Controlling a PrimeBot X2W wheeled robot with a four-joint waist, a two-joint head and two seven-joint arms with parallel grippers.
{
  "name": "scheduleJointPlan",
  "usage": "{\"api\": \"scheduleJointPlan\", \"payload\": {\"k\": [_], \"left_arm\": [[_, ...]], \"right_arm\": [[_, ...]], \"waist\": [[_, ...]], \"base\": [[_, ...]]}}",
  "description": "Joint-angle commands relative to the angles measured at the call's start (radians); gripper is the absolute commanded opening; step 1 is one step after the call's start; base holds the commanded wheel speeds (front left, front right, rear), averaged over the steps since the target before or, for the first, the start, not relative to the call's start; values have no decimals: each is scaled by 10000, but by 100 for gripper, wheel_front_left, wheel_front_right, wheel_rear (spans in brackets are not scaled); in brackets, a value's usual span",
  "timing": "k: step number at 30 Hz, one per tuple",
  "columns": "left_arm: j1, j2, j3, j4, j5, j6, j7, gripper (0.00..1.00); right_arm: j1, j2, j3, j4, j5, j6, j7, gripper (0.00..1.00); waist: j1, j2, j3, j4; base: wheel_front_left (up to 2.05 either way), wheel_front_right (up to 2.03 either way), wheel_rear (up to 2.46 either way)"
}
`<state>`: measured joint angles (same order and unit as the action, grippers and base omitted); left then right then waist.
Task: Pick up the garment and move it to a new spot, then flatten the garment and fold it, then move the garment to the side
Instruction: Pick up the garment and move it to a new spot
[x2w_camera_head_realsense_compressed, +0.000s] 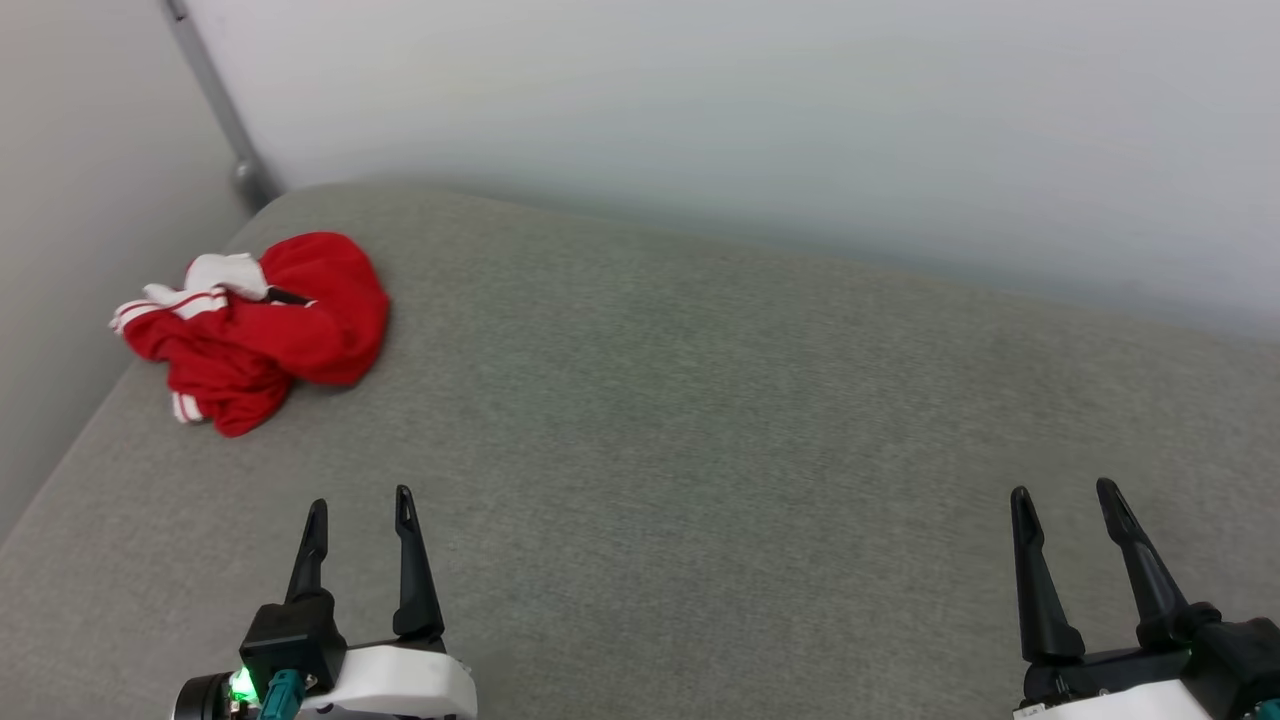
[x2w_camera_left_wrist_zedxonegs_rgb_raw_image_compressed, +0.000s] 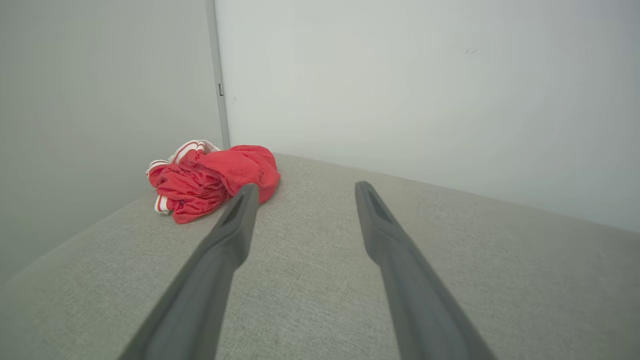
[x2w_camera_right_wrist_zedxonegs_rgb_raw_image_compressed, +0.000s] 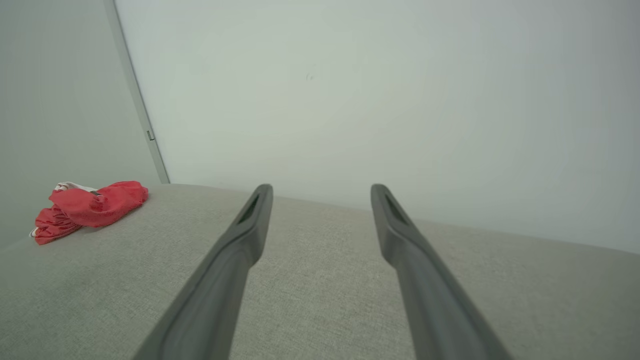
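The garment (x2w_camera_head_realsense_compressed: 260, 325) is a crumpled red heap with white, striped-trim parts, lying at the far left corner of the grey padded surface (x2w_camera_head_realsense_compressed: 700, 420). The left wrist view has the garment (x2w_camera_left_wrist_zedxonegs_rgb_raw_image_compressed: 210, 182) ahead and to the left, and the right wrist view has the garment (x2w_camera_right_wrist_zedxonegs_rgb_raw_image_compressed: 87, 207) far off at the left edge. My left gripper (x2w_camera_head_realsense_compressed: 360, 505) is open and empty near the front edge, well short of the heap. At the lower right my right gripper (x2w_camera_head_realsense_compressed: 1065, 495) is open and empty too. Both stand apart from the fabric, left gripper (x2w_camera_left_wrist_zedxonegs_rgb_raw_image_compressed: 305, 187) and right gripper (x2w_camera_right_wrist_zedxonegs_rgb_raw_image_compressed: 320, 189) alike.
Pale walls (x2w_camera_head_realsense_compressed: 750, 120) close the surface in at the back and left. A grey metal strip (x2w_camera_head_realsense_compressed: 215, 100) runs down the corner just behind the garment. The surface's left edge (x2w_camera_head_realsense_compressed: 70, 450) lies close beside the heap.
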<state>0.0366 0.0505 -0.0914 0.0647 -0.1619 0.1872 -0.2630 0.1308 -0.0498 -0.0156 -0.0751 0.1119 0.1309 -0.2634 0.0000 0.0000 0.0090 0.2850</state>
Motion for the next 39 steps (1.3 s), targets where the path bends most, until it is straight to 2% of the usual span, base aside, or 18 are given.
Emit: {"api": "scheduleJointPlan", "payload": {"k": [1,13,23,31,35,39], "left_arm": [[43,-4,45,-61,-33,61,-26,100],[-119,-4,73,-154,-302,237,-26,100],[-31,-4,158,-116,-360,330,-26,100],[-138,-4,202,-117,-470,421,-26,100],[-431,-2,334,12,-490,186,-28,100],[-1237,9,867,291,-252,-309,-28,100]], "right_arm": [[-75,-9,32,-64,-120,-3,-21,100],[-161,-10,36,-125,-309,-3,-21,100],[-148,-10,128,-104,-433,-5,-21,100],[-214,-10,156,-66,-547,-3,-21,100],[-297,-9,185,-80,-633,-3,-21,100],[-472,-9,196,-142,-771,-3,-21,100]], "waist": [[0,0,51,417],[0,0,301,1749],[0,0,332,2083],[0,0,452,1973],[0,0,623,1851],[0,0,961,1631]], "base": [[0,0,0],[0,0,0],[0,0,0],[0,0,0],[0,0,0],[0,0,0]]}}
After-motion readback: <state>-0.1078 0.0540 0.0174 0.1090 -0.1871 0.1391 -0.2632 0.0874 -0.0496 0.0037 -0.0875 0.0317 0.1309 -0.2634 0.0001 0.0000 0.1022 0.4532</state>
